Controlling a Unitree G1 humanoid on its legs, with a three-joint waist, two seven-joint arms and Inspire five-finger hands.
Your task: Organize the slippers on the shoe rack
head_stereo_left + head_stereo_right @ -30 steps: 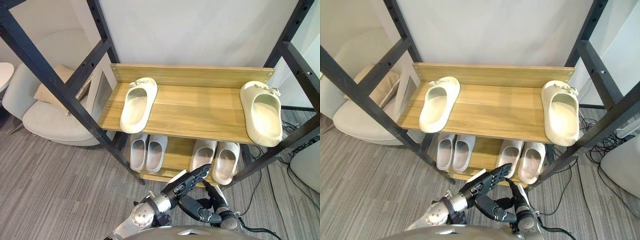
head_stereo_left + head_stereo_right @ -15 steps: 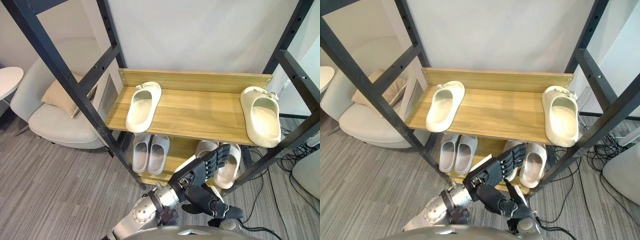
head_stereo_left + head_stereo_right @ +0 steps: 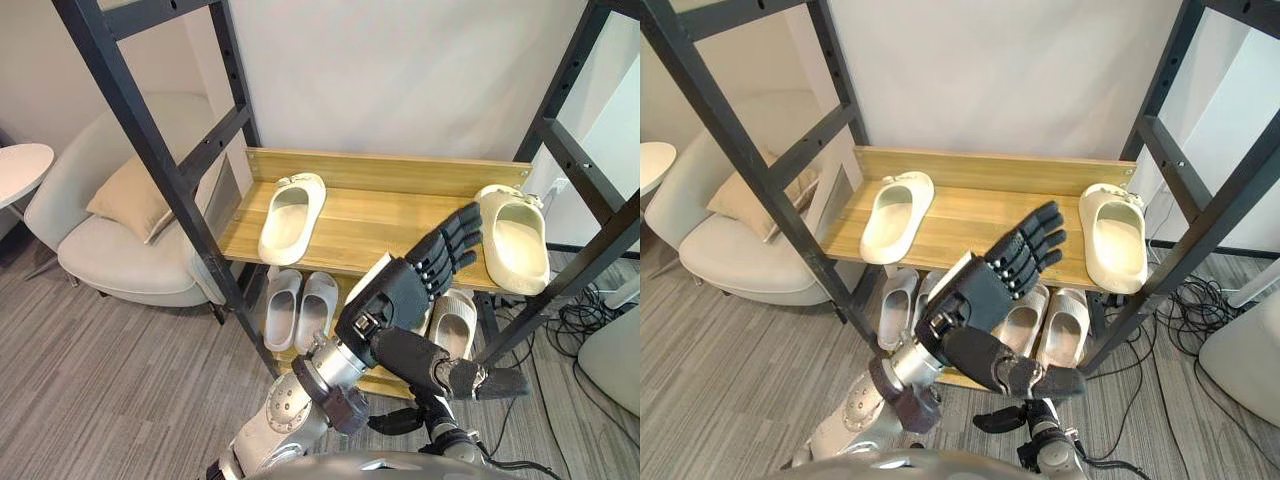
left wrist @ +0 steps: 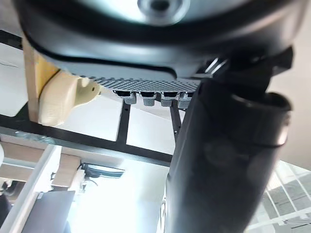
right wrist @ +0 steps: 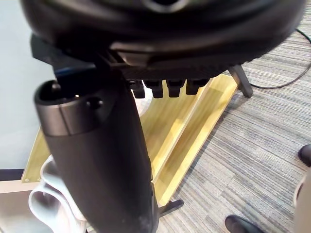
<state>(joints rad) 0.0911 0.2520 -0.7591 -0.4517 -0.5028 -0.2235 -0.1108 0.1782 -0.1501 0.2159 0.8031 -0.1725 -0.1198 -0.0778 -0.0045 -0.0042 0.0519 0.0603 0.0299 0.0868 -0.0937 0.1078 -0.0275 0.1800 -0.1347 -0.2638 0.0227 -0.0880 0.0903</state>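
Left robot hand (image 3: 398, 296) has risen from 6 o'clock toward the shelf (image 3: 380, 222), fingers spread wide, empty. Cream slippers lie well apart on the shelf: left slipper (image 3: 291, 216) at 10 o'clock, right slipper (image 3: 515, 242) at 2. Probably reaching to pair them. Right robot hand (image 3: 1002, 418) low at 6; it's open and empty.

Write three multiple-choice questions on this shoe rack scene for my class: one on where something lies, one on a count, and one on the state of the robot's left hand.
1. The two cream slippers lie:
A) on the floor
B) side by side mid-shelf
C) at opposite ends of the upper shelf

2. How many grey slippers stand below that shelf?
A) two
B) four
C) six

3. The left hand is:
A) shut on a slipper
B) open and empty
C) clutching a cushion

Answers:
1 C: one slipper lies at each end, with bare board between them.
2 B: two pairs stand there.
3 B: its fingers are straight and hold nothing.
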